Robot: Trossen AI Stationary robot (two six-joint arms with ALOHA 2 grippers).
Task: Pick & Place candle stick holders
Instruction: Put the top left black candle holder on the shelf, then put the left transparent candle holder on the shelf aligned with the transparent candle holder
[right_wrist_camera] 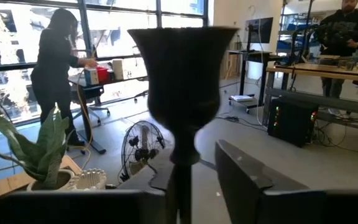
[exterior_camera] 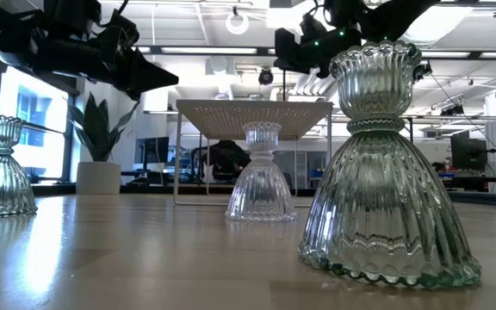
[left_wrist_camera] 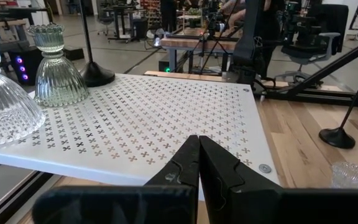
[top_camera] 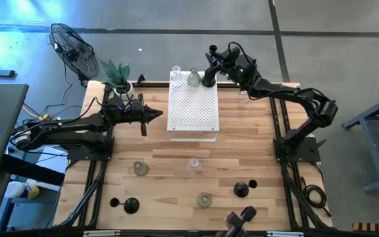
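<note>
Standing black candle stick holder (top_camera: pixel 208 78) between right gripper (top_camera: pixel 210 71) fingers, on white perforated box (top_camera: pixel 193 112)

1. High view: looked straight down over the whole table (top_camera: pixel 176 164).
2. Low view: sat at tabletop level, very near a glass holder (exterior_camera: pixel 386 172).
3. Left wrist view: faced across the white perforated box (left_wrist_camera: pixel 148 118), also seen from above.
4. Right wrist view: close behind a black holder (right_wrist_camera: pixel 182 81), facing the room.

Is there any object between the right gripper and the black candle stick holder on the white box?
Nothing visible stands between them. The right gripper is already at the black candle stick holder, whose cup and stem rise right beside its fingers. The holder stands on the white perforated box, next to two glass holders.
</note>
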